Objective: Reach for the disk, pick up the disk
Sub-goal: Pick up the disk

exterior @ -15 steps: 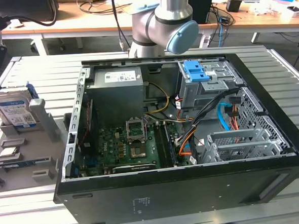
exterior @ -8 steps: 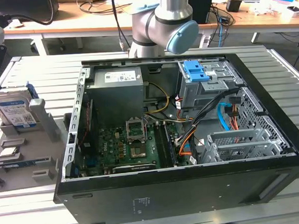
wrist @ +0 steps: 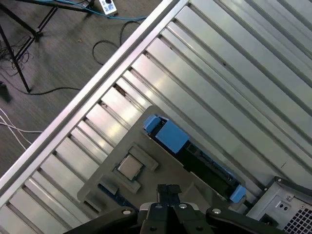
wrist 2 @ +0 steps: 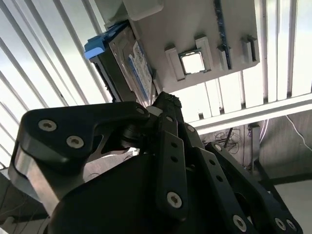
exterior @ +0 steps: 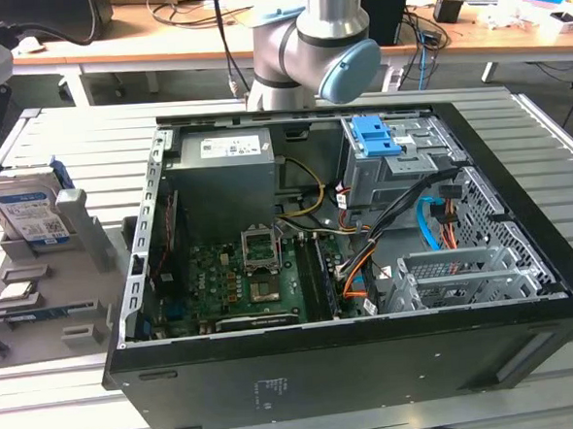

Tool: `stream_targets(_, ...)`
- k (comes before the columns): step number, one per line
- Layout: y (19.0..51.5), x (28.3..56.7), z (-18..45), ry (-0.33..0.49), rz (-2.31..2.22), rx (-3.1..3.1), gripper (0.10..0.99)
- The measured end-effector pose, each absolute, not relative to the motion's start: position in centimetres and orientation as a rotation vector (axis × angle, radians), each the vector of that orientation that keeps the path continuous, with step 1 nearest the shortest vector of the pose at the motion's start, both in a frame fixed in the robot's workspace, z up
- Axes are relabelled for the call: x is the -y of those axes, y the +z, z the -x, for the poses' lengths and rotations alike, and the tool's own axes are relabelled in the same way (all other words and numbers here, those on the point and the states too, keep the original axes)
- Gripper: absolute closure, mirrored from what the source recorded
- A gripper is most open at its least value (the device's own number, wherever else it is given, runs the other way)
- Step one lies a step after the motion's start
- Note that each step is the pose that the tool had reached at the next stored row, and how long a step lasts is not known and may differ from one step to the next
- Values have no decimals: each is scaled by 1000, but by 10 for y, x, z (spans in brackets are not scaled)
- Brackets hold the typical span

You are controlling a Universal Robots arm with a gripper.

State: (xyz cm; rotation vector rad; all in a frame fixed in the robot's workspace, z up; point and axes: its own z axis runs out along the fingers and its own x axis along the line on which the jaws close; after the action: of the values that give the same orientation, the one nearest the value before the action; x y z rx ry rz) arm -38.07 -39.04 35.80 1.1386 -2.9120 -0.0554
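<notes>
- One slatted metal counter (exterior: 554,140) carries everything you work with.
- One open computer case (exterior: 374,365) lies on its side across the middle of it, boards and cables exposed.
- One grey arm (exterior: 315,38) rises behind the case.
- One grey holder (exterior: 84,237) sits on the counter at the exterior view's left, just beside the case.
- Your end effector (wrist: 168,189) hovers over that holder. In both wrist views its fingers look closed together on nothing, near the disk but not touching it.
- The disk (exterior: 29,213) stands on edge in the holder with its label face outward, well apart from the case's drive cage.
- Two blue side rails (wrist: 168,134) cap the ends of its upper edge, as the first wrist view shows.
- One small chip (wrist: 129,167) rests in a pocket of the holder beside the disk; leave it alone.
- Handling, as I judge it: the disk is stiff, fairly heavy for its size, smooth on its metal faces and sensitive to knocks. You would best pinch it across its thin body, pads on the two broad faces, midway between the rails, and lift it straight out of the slot.
</notes>
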Motion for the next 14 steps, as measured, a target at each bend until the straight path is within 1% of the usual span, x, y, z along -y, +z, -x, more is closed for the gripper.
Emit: stream_targets(14, 358, 390, 381, -53, -1368, 2808, 980)
